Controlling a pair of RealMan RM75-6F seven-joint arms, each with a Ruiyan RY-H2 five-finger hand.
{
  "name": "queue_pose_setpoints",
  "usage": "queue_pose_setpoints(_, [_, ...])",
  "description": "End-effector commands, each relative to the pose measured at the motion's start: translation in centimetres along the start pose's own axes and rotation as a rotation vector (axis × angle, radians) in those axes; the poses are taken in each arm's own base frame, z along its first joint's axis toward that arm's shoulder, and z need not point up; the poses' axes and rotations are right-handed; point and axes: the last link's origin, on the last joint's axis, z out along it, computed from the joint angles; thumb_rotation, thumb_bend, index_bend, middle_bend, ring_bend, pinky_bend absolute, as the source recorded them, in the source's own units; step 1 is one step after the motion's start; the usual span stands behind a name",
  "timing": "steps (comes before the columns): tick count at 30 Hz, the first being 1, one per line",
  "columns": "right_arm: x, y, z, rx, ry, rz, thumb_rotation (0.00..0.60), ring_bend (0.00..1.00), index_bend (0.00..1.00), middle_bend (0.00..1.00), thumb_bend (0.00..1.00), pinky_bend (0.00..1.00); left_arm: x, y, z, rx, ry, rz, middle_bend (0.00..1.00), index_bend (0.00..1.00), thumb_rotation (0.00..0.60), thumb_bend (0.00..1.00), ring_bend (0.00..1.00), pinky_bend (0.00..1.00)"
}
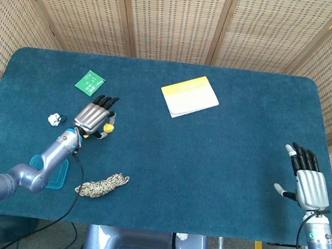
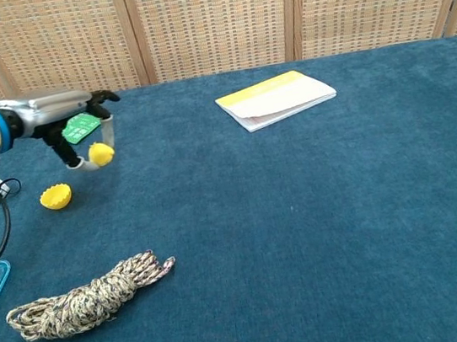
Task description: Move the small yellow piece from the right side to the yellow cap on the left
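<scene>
My left hand (image 1: 93, 117) (image 2: 63, 111) hovers over the left part of the table and pinches the small yellow piece (image 1: 109, 128) (image 2: 101, 154) between thumb and a finger. The yellow cap (image 2: 56, 196) lies open side up on the cloth, just below and left of the held piece in the chest view. In the head view the hand hides the cap. My right hand (image 1: 306, 182) stands at the table's right front edge, fingers spread and nothing in it.
A coil of rope (image 1: 102, 185) (image 2: 85, 298) lies near the front left. A blue lid (image 1: 47, 170) sits at the left edge, with a small white object (image 1: 53, 119) and a green card (image 1: 90, 82) behind it. A yellow-edged notebook (image 1: 189, 96) lies at the back middle.
</scene>
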Motion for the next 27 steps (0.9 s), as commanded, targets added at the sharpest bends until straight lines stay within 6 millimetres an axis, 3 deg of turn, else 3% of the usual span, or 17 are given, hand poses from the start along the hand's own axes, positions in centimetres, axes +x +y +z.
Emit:
queue_pose_setpoints(1, [0.0, -0.3, 0.0, 0.007, 0.003, -0.002, 0.600, 0.00, 0.00, 0.00, 0.00, 0.00, -1.8, -3.6, -1.2, 0.064, -0.037, -0.009, 0.00, 0.58, 0.600, 0.31, 0.00, 0.00])
queue_pose_setpoints(12, [-0.4, -0.7, 0.1, 0.018, -0.006, -0.013, 0.600, 0.00, 0.00, 0.00, 0.00, 0.00, -4.1, -7.0, -1.9, 0.121, -0.084, -0.036, 0.00, 0.57, 0.600, 0.32, 0.00, 0.00])
queue_pose_setpoints(27, [-0.3, -0.5, 0.0, 0.011, -0.008, -0.007, 0.600, 0.00, 0.00, 0.00, 0.00, 0.00, -4.4, -6.8, -1.9, 0.093, -0.074, -0.039, 0.00, 0.56, 0.600, 0.32, 0.00, 0.00])
